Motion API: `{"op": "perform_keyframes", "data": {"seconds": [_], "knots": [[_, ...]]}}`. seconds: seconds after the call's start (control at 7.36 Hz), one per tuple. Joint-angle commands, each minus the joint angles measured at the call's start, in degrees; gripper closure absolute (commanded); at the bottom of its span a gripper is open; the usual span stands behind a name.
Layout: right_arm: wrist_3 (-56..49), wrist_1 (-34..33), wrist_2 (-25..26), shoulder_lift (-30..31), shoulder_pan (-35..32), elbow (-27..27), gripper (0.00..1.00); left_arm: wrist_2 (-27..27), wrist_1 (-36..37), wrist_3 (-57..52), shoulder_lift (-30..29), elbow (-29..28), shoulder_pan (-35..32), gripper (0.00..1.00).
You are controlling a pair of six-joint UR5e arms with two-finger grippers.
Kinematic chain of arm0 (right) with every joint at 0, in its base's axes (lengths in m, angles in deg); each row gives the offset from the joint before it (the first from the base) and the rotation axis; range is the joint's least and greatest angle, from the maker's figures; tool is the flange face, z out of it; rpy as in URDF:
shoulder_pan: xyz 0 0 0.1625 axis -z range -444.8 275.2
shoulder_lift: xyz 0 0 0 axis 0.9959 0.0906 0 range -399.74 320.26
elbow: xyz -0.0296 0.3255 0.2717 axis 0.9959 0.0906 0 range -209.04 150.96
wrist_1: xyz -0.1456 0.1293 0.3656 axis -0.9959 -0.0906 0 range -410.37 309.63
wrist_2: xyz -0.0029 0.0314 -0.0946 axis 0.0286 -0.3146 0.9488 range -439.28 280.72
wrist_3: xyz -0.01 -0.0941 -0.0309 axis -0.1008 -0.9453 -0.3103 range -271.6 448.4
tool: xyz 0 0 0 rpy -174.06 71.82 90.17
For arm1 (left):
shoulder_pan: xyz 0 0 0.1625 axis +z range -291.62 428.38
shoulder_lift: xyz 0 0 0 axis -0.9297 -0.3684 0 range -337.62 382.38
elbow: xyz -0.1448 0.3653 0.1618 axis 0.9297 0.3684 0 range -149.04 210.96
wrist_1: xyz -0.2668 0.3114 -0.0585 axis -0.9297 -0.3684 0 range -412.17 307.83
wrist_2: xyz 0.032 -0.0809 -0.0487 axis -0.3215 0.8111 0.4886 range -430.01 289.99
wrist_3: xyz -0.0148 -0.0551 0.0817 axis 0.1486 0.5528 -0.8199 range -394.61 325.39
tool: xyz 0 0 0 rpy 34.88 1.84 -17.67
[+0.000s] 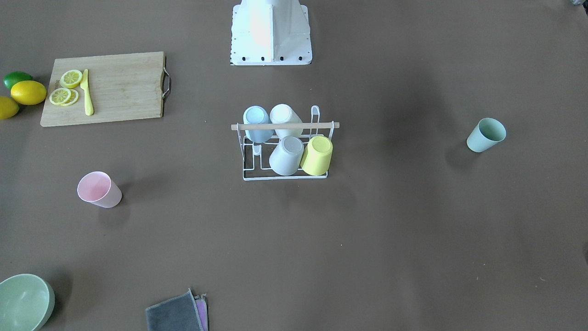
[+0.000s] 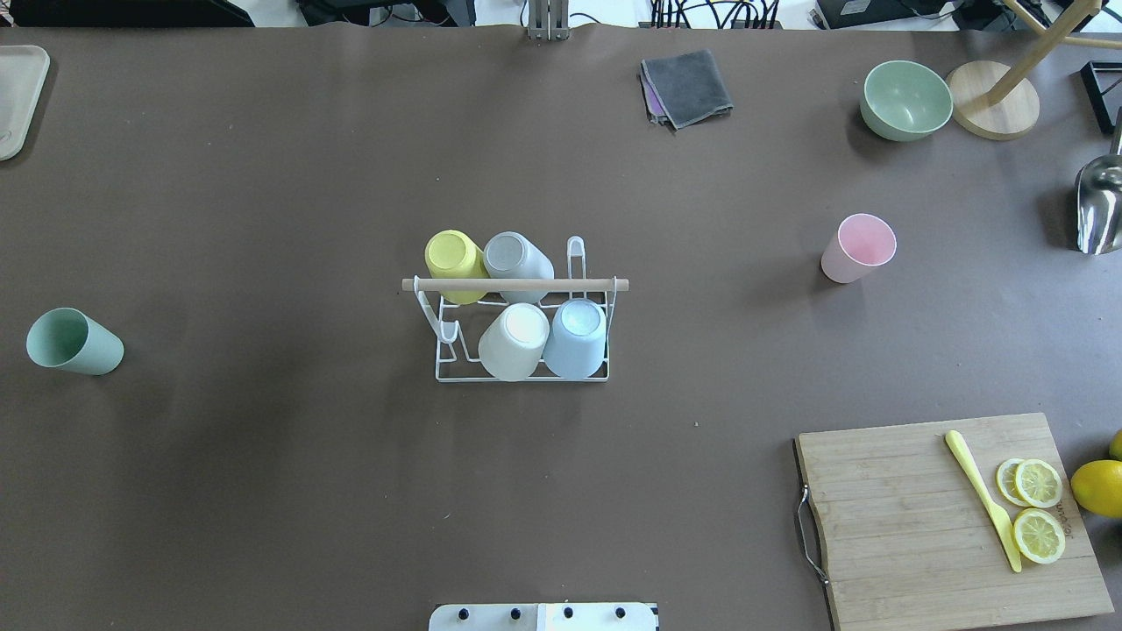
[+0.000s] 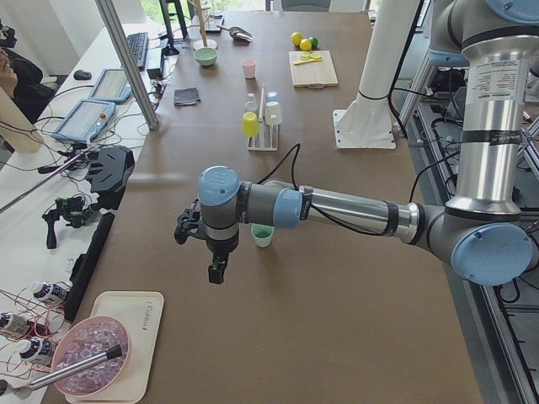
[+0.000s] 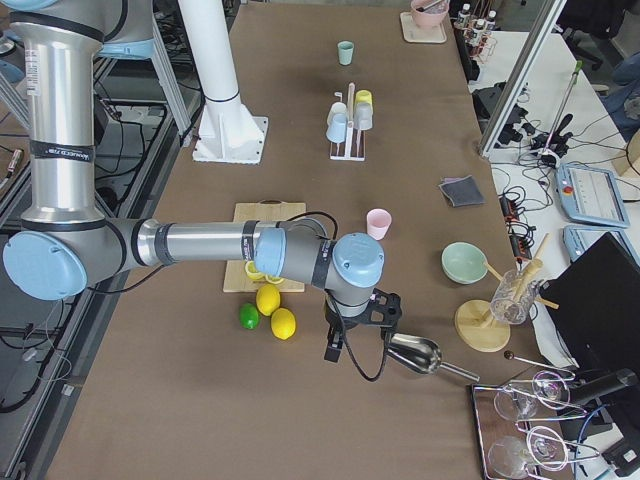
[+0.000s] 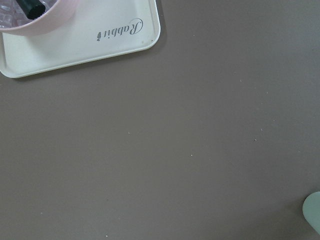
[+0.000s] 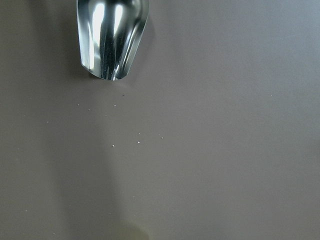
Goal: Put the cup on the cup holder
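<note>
The white wire cup holder [image 2: 596,284] with a wooden rod on top stands mid-table and holds several upturned cups; it also shows in the front view [image 1: 321,125]. A green cup [image 2: 74,343] stands upright on the table's left part [image 1: 486,134]. A pink cup [image 2: 857,248] stands on the right part [image 1: 98,189]. My left gripper [image 3: 217,269] hangs above the table near the green cup [image 3: 263,236]. My right gripper [image 4: 332,350] hangs near the lemons, short of the pink cup [image 4: 378,222]. Both show only in the side views, so I cannot tell whether they are open or shut.
A cutting board [image 2: 903,526] carries lemon slices and a yellow knife; lemons [image 1: 28,92] and a lime lie beside it. A green bowl [image 2: 905,99], a grey cloth [image 2: 688,86], a metal scoop [image 6: 112,35] and a white tray [image 5: 85,40] sit near the table's edges.
</note>
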Motion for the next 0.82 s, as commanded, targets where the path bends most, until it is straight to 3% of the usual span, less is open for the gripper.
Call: {"op": "perform_keyframes", "data": {"seconds": [0.0, 0.68], "knots": [[-0.7, 0.8, 0.1, 0.1, 0.0, 0.2, 0.0, -0.1, 0.0, 0.0, -0.2, 0.0, 0.0, 0.02], [-0.7, 1.1, 0.1, 0.1, 0.0, 0.6, 0.0, -0.1, 0.0, 0.0, -0.2, -0.1, 0.0, 0.02]]}}
